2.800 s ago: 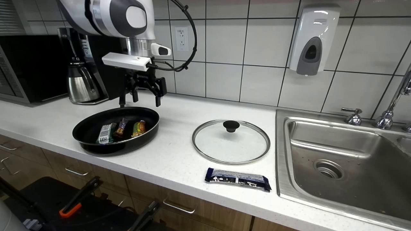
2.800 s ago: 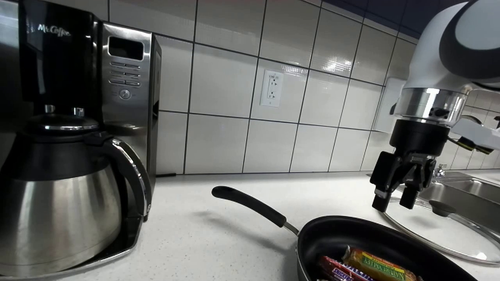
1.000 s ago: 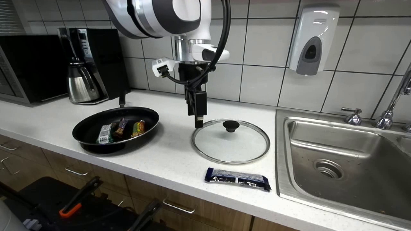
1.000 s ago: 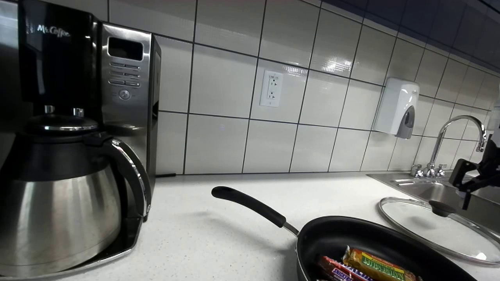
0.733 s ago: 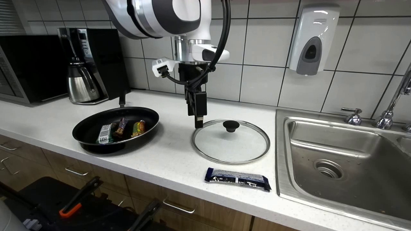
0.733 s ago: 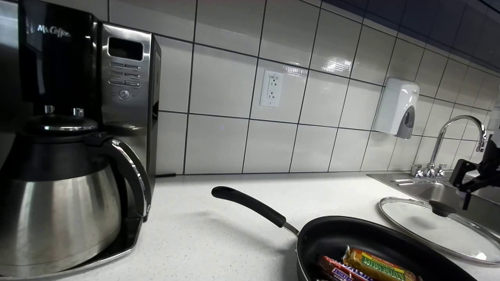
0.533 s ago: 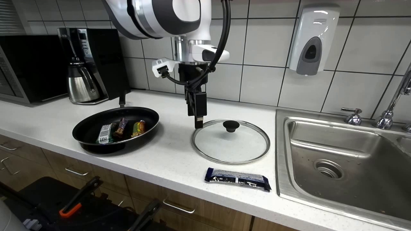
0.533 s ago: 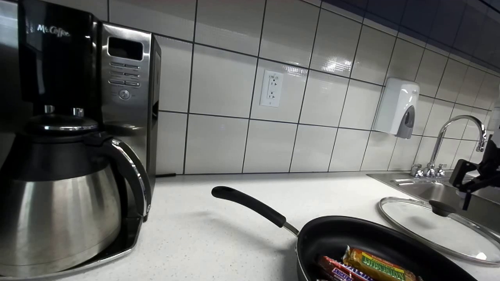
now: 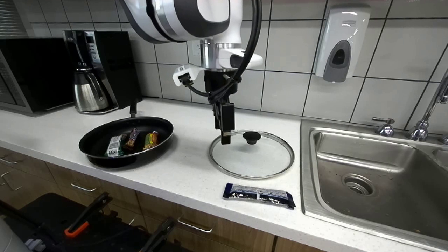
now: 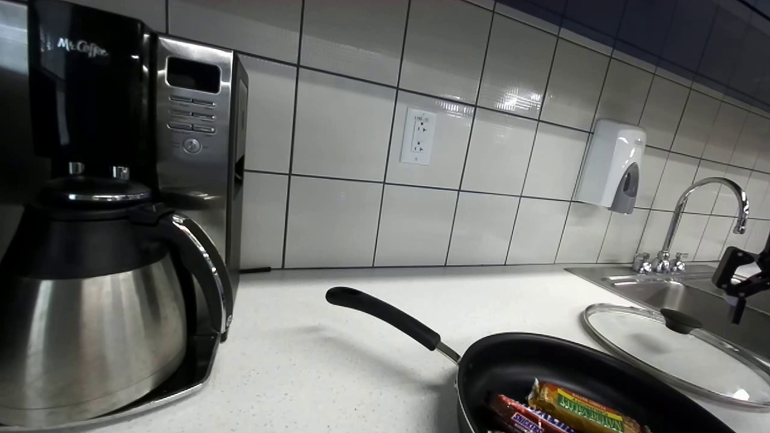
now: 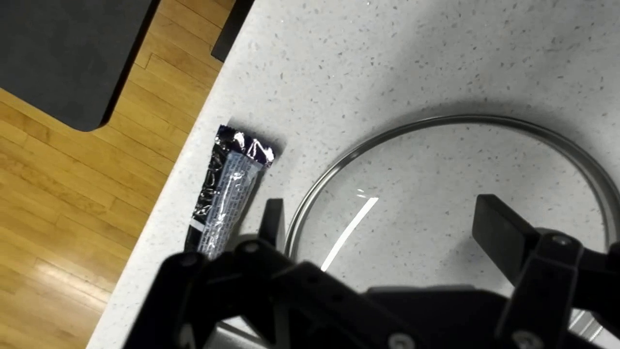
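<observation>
Moved across since the earliest frame, the jaws hang above the glass lid, standing wide apart and gripping nothing. The lid lies flat on the bench, its black knob up. Just beside it lies a dark-blue wrapped bar; farther off, a black frying pan holds a green-and-white packet, a Snickers bar and a Nature Valley bar.
</observation>
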`<state>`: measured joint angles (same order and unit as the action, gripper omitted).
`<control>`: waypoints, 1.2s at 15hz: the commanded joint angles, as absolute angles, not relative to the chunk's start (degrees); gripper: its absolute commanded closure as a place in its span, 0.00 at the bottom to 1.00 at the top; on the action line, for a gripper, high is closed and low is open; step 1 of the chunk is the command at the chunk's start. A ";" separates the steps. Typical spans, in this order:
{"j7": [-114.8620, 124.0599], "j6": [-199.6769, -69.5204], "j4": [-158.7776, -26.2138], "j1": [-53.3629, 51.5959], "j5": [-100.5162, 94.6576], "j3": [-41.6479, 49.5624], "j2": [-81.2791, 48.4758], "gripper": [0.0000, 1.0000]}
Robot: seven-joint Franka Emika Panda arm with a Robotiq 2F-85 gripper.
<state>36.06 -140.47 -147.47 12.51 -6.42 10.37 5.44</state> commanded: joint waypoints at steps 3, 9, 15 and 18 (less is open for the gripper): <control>38.36 -142.53 -149.45 16.75 -7.73 13.17 7.13 0.00; 44.64 -147.43 -151.04 21.08 -12.07 15.86 6.09 0.00; 50.34 -150.45 -152.76 23.31 -14.78 17.59 4.53 0.00; 51.45 -152.81 -152.96 23.42 -14.34 18.37 2.66 0.00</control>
